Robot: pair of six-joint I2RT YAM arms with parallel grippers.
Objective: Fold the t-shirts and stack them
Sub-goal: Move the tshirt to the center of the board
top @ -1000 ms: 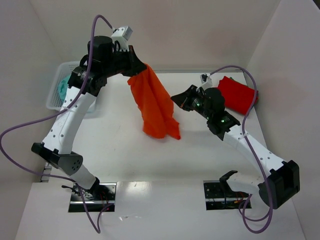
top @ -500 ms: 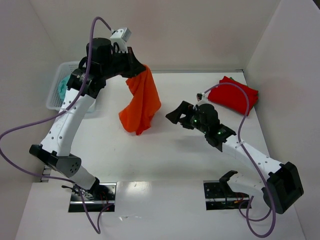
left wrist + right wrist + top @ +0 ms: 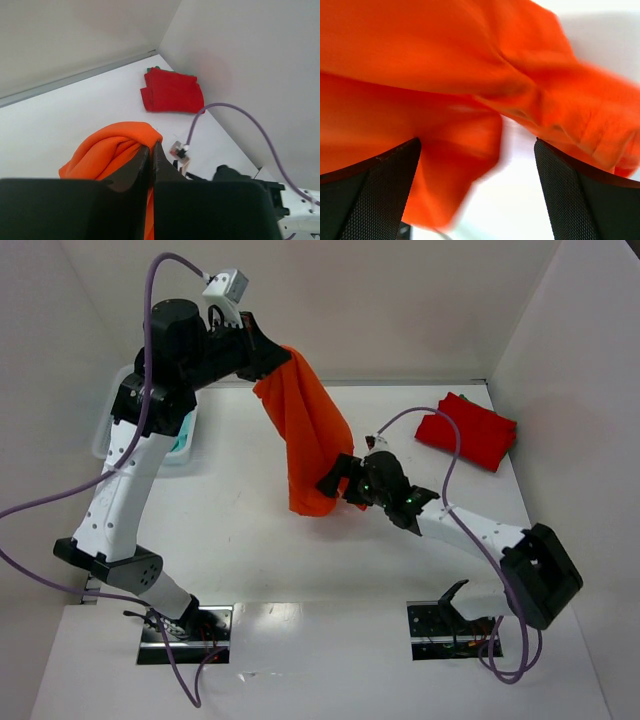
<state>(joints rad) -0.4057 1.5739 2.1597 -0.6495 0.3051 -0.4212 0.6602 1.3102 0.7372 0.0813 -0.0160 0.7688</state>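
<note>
Orange t-shirt (image 3: 305, 445) dangling below the left hand (image 3: 275, 362), pinched tight at its top.
The left wrist view and the top external view show those fingers closed on a bunched fold, and the red t-shirt (image 3: 170, 92) folded flat on the desk (image 3: 240, 530), well beyond both hands. The right wrist view shows the right hand (image 3: 477, 145) spread wide, gripping nothing — blurred, creased cloth just ahead of it.

The orange t-shirt (image 3: 305, 445) is hanging as soft, matt cloth, creasing smoothly. The red t-shirt (image 3: 468, 430), upper right, is looking equally matt. The right gripper (image 3: 477, 147) is showing black pads (image 3: 367, 195) with a fine mesh-like grain. The white table (image 3: 240, 530) is looking smooth.
</note>
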